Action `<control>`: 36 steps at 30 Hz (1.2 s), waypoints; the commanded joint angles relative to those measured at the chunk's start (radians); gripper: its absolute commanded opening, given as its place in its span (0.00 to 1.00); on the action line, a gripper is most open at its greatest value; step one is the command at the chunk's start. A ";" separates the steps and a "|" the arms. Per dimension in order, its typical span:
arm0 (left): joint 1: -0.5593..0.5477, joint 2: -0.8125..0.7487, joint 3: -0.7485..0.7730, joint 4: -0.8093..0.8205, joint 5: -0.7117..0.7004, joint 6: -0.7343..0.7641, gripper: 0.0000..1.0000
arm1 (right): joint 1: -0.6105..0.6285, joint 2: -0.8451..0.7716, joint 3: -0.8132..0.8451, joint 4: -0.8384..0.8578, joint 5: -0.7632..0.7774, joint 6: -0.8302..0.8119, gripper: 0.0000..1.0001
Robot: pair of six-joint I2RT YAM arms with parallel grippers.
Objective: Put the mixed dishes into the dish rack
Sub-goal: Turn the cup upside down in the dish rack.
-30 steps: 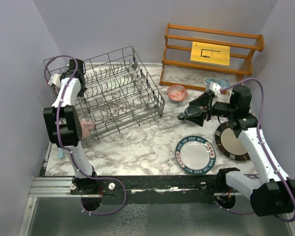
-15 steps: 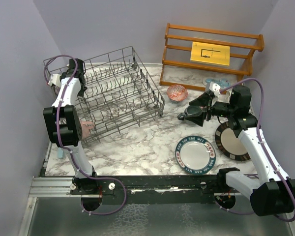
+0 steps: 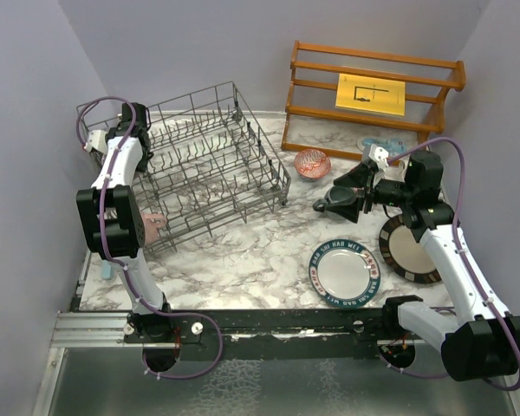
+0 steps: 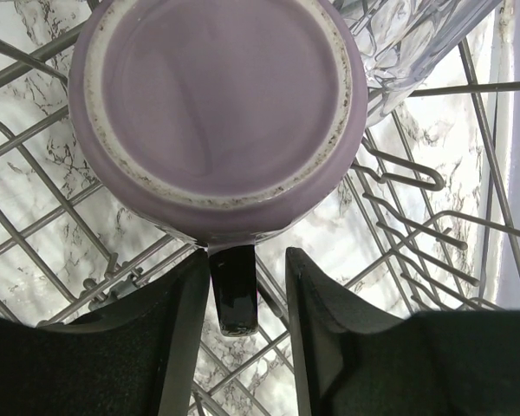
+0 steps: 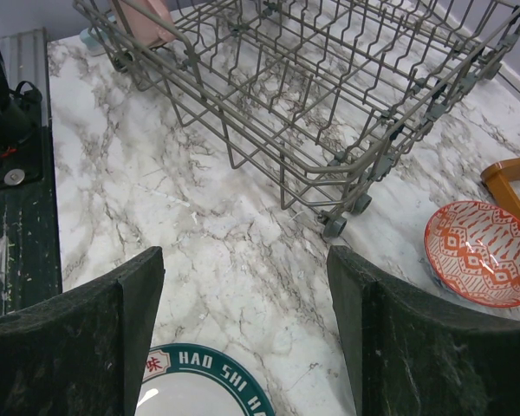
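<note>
Overhead, almost nothing has shifted in the last second. The left arm remains reached into the far-left corner of the dish rack (image 3: 210,156). The right gripper (image 3: 342,192) hovers over the table between the red-patterned bowl (image 3: 312,162) and the lettered plate (image 3: 344,272), both nearer it than the left arm.

From the left wrist, the mauve mug (image 4: 217,113) sits upside down in the rack. Its handle (image 4: 234,295) points back between the left gripper's (image 4: 247,260) parted, unclamped jaws.

From the right wrist, the jaws are spread wide and empty, with the plate's rim just under them.
</note>
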 commanded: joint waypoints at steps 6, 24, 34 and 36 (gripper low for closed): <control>0.014 -0.017 0.053 -0.012 -0.021 0.034 0.49 | 0.001 -0.002 0.023 -0.008 0.020 -0.013 0.75; 0.014 0.005 0.120 0.010 -0.020 0.074 0.39 | 0.001 -0.006 0.018 -0.004 0.029 -0.016 0.76; 0.015 0.028 0.137 0.000 -0.022 0.075 0.46 | 0.001 -0.007 0.014 -0.003 0.020 -0.016 0.76; 0.015 0.033 0.138 0.006 -0.022 0.075 0.45 | 0.001 -0.006 0.014 -0.001 0.020 -0.016 0.76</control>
